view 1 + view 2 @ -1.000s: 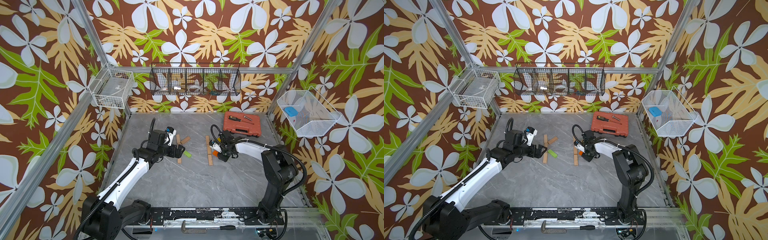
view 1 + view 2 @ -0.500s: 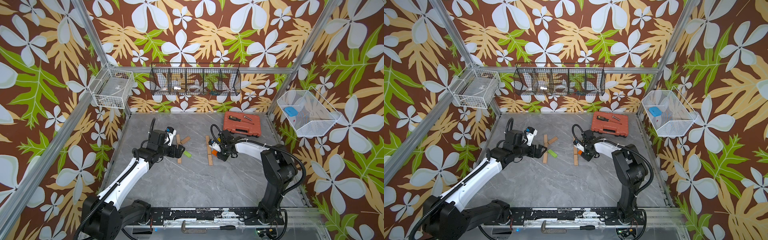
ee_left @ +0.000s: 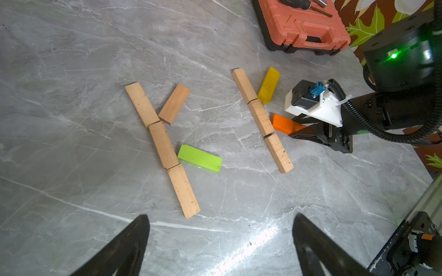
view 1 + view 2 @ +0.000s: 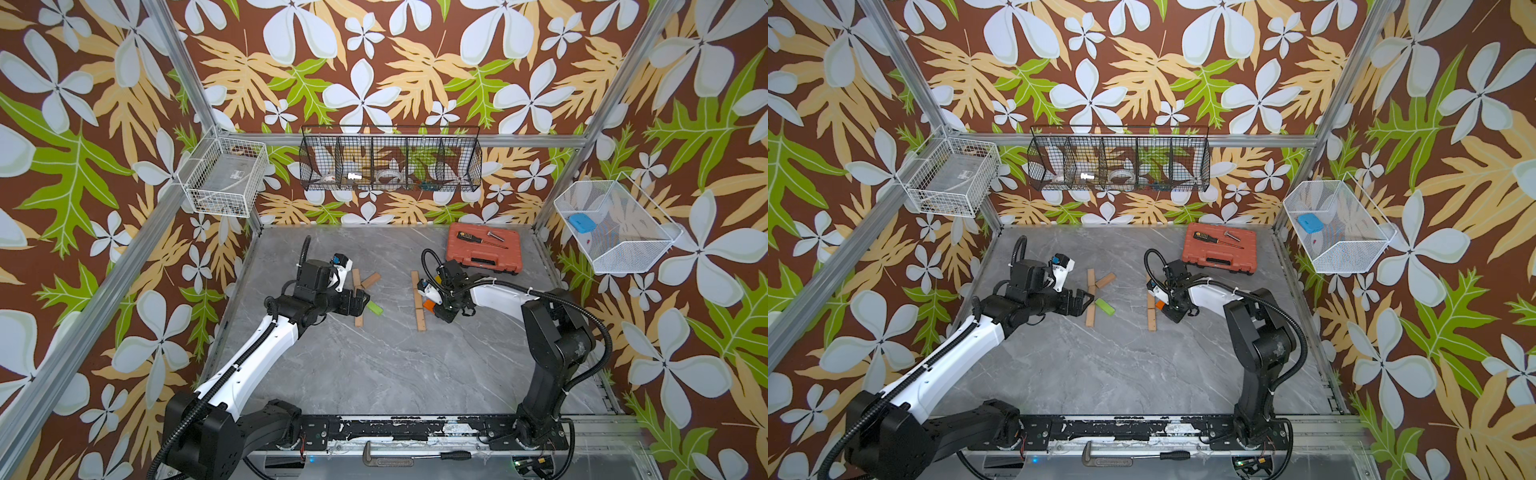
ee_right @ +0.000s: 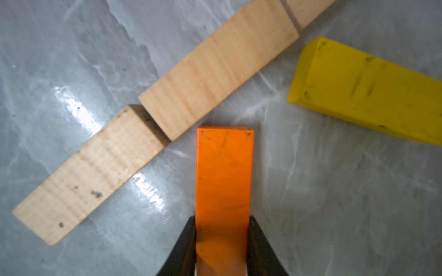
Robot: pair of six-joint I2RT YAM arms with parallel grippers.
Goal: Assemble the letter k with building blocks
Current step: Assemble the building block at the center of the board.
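Two rows of plain wood building blocks lie end to end on the grey table. The left row (image 3: 162, 145) has a slanted wood plank (image 3: 174, 104) and a green block (image 3: 199, 157) beside it. The right row (image 3: 260, 117) has a yellow block (image 3: 268, 85) slanted against it. My right gripper (image 5: 222, 218) is shut on an orange block (image 5: 224, 167), whose far end sits close to that row's middle plank (image 5: 215, 71). My left gripper (image 3: 220, 216) hangs open and empty just short of the left row's near end.
A red-orange tool case (image 4: 483, 248) with a screwdriver on it sits at the back right of the table. Wire baskets hang on the walls: white (image 4: 224, 176), black (image 4: 390, 164) and white (image 4: 615, 226). A hammer (image 4: 386, 461) lies in front of the front rail.
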